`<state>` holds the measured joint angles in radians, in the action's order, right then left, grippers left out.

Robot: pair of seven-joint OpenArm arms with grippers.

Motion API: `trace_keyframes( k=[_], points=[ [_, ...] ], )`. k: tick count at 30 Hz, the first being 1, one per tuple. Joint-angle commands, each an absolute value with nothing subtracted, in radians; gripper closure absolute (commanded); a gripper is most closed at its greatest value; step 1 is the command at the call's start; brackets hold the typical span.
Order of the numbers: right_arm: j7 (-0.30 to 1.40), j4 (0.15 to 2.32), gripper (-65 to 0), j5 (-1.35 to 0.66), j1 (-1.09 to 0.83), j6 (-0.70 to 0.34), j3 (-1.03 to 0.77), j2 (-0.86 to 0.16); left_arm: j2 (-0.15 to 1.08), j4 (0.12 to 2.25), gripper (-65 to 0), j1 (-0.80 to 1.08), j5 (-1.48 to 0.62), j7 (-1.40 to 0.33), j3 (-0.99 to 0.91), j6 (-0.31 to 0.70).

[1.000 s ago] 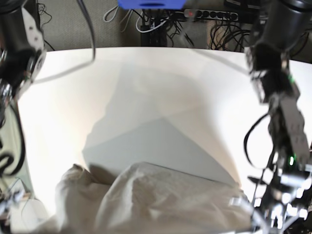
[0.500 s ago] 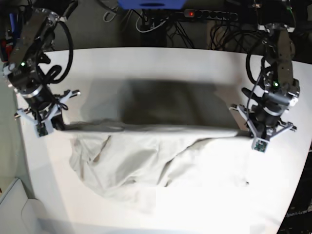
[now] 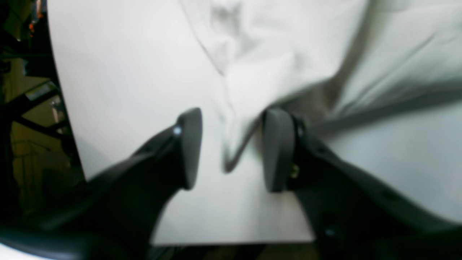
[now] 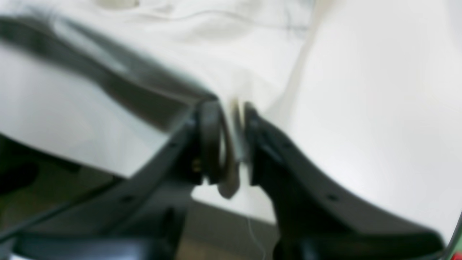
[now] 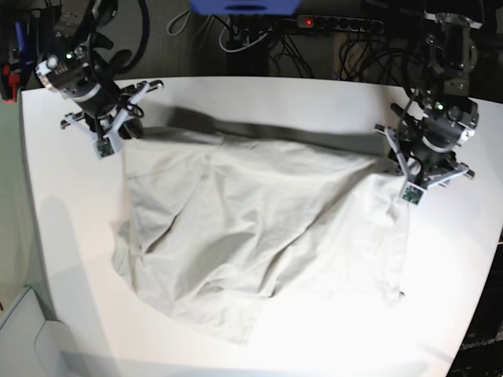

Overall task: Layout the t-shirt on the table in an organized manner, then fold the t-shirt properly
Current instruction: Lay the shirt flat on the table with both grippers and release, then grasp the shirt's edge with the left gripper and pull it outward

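Note:
The pale grey-beige t-shirt lies spread and wrinkled over the middle of the white table. Its far edge runs between my two grippers, with a dark shadow behind it. My left gripper is at the shirt's far corner on the right of the base view. In the left wrist view this gripper is open, with a loose corner of the t-shirt between the parted fingers. My right gripper is at the opposite far corner. Its fingers stand close together on the t-shirt's hem.
A power strip and tangled cables lie behind the table's far edge. The table top is below the left gripper, and the table's left side edge is near the right arm. Bare white table shows beside the shirt.
Both arms have carried the shirt's edge toward the far side of the table and lowered it, so the shirt lies spread out. The left jaws have opened off the corner.

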<state>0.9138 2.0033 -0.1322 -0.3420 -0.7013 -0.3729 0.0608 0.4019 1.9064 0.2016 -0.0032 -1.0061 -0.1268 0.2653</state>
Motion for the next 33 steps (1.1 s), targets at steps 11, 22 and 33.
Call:
trace_keyframes(
  k=[11, 22, 33],
  points=[
    [0.9, 2.025, -29.1, -0.14, -0.437, -0.698, -0.441, 0.061, 0.489, 1.923, -36.5, 0.186, -0.005, -1.055, -0.14, 0.262],
    [0.892, 1.959, -9.4, -0.14, -0.108, -0.698, -0.533, 0.035, 0.305, 1.679, -36.2, -0.097, 0.001, -0.947, -0.14, 0.259],
    [0.877, 1.508, 0.0, -0.14, 0.137, -0.698, -0.426, -0.028, 0.194, 1.423, -16.6, -0.159, 0.001, -0.854, -0.142, 0.252]
  ],
)
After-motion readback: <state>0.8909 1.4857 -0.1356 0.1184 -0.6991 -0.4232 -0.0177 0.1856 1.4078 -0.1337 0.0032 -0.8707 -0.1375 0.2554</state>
